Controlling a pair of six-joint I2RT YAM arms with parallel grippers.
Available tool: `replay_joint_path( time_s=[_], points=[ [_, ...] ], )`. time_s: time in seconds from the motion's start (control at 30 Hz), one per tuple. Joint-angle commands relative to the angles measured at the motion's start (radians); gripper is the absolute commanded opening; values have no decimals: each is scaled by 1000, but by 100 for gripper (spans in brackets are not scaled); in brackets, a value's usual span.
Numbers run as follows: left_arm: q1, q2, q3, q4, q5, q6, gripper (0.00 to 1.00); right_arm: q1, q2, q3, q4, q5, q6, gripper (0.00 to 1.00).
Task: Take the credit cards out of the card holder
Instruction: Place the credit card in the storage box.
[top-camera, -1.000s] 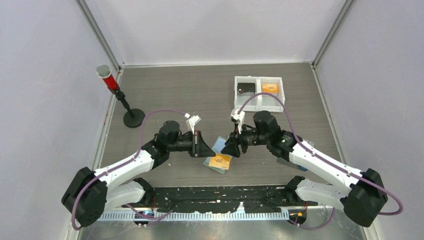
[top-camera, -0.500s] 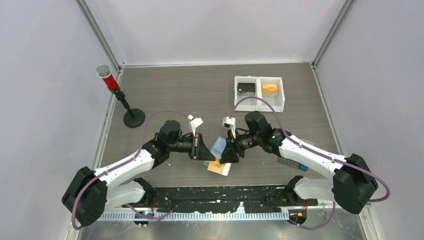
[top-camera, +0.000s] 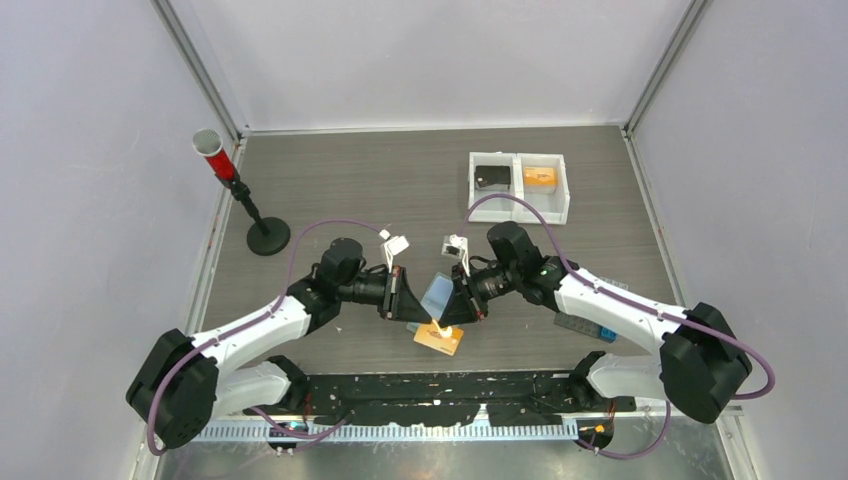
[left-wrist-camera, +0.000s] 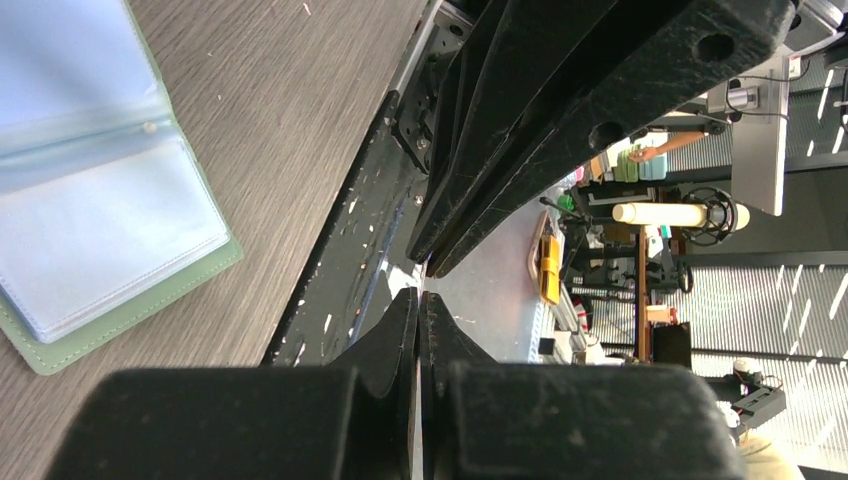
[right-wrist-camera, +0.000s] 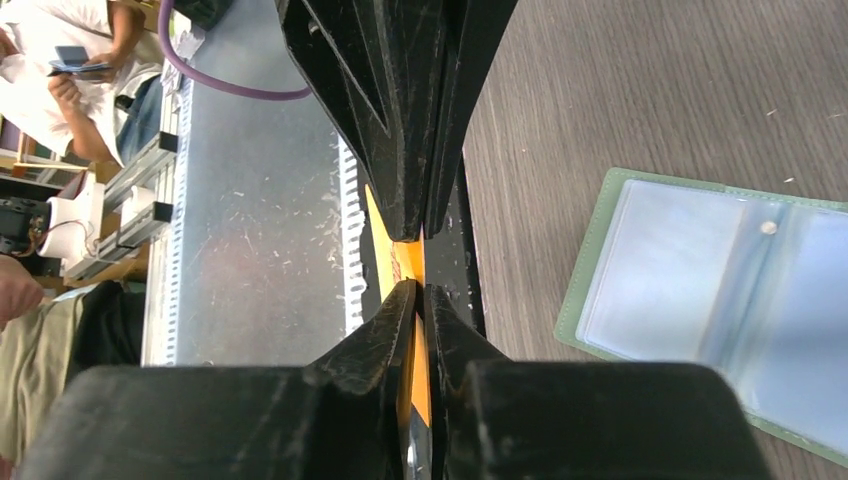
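1. Since a second ago, the right gripper (top-camera: 447, 316) has swung in toward 9 o'clock and its jaws have narrowed. The orange card (top-camera: 441, 340) has shifted in the air toward 6 o'clock. The left gripper (top-camera: 410, 308) has hardly shifted.
2. Top view: the holder lies open on the table (top-camera: 380, 190) between the two grippers. The card is held in the air just at its 6 o'clock. No corner is still caught in a pocket.
3. Left wrist view: the left jaws are pressed together on the thin orange card, seen edge-on. The holder lies at 9 o'clock, apart from the fingertips. Its pockets look pale and flat, and I cannot tell whether a blue card is inside.
4. Right wrist view: the right jaws stand narrow and pinch the orange card by its edge. The holder lies flat at 3 o'clock, apart from them.
5. To do the step well, I judge:
   - Hold the pinch firm, because a thin card can slip or flex.
   - Open the left gripper to leave the card with the right one.
   - Nothing pins the holder, but it lies apart from the raised card and won't drag along.
   - Lay the card down well apart from the holder, leaving room to reach the pockets.
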Motion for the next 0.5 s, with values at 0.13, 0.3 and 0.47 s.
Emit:
replay_joint_path(
  time_s=[0.13,0.3,0.47],
  points=[
    [2,-12,85,-69,-3,80,8,48,14,31,76,-70,53,5],
    [3,-55,137,-225,-97,153,38,51,-28,29,101,21,129,5],
    [3,-102,211,-406,-216,223,99,30,-59,30,108,107,177,5]
  ],
)
